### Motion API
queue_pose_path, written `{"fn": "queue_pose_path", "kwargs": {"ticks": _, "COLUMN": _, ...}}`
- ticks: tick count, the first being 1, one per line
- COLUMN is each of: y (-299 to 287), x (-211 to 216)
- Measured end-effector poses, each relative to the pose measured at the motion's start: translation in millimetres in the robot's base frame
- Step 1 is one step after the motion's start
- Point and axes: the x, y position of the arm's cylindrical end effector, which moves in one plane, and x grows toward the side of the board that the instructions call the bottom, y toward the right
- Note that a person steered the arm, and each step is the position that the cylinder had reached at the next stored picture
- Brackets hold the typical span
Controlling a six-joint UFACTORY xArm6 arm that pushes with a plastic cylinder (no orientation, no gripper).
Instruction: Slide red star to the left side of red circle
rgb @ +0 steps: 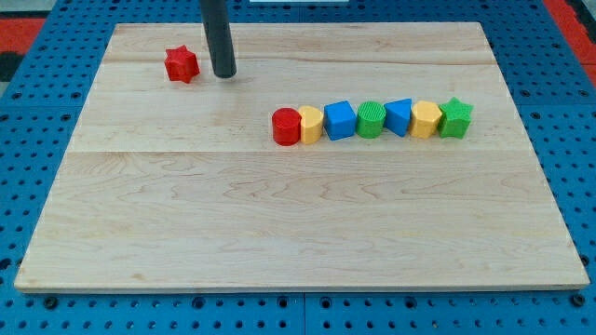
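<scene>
The red star (182, 64) lies near the view's top left of the wooden board (186, 223). The red circle (286, 126) stands at the left end of a row of blocks in the middle right. My tip (223, 73) rests on the board just right of the red star, with a small gap between them. The star is well to the upper left of the red circle.
Right of the red circle, touching in a row: a yellow block (310, 124), a blue cube (340, 120), a green circle (371, 119), a blue block (399, 117), a yellow block (426, 119) and a green star (455, 118).
</scene>
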Motion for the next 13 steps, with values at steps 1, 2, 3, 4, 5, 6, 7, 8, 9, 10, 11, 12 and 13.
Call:
{"fn": "queue_pose_path", "kwargs": {"ticks": 1, "y": -41, "x": -51}}
{"fn": "queue_pose_path", "kwargs": {"ticks": 2, "y": -75, "x": -58}}
{"fn": "queue_pose_path", "kwargs": {"ticks": 3, "y": -79, "x": -26}}
{"fn": "queue_pose_path", "kwargs": {"ticks": 4, "y": -80, "x": 4}}
{"fn": "queue_pose_path", "kwargs": {"ticks": 5, "y": -60, "x": 23}}
{"fn": "queue_pose_path", "kwargs": {"ticks": 6, "y": -15, "x": 33}}
{"fn": "queue_pose_path", "kwargs": {"ticks": 7, "y": 11, "x": 48}}
{"fn": "queue_pose_path", "kwargs": {"ticks": 8, "y": 0, "x": 56}}
{"fn": "queue_pose_path", "kwargs": {"ticks": 9, "y": -19, "x": 49}}
{"fn": "queue_pose_path", "kwargs": {"ticks": 10, "y": -29, "x": 62}}
{"fn": "queue_pose_path", "kwargs": {"ticks": 11, "y": -24, "x": 90}}
{"fn": "queue_pose_path", "kwargs": {"ticks": 12, "y": -29, "x": 108}}
{"fn": "queue_pose_path", "kwargs": {"ticks": 13, "y": -63, "x": 118}}
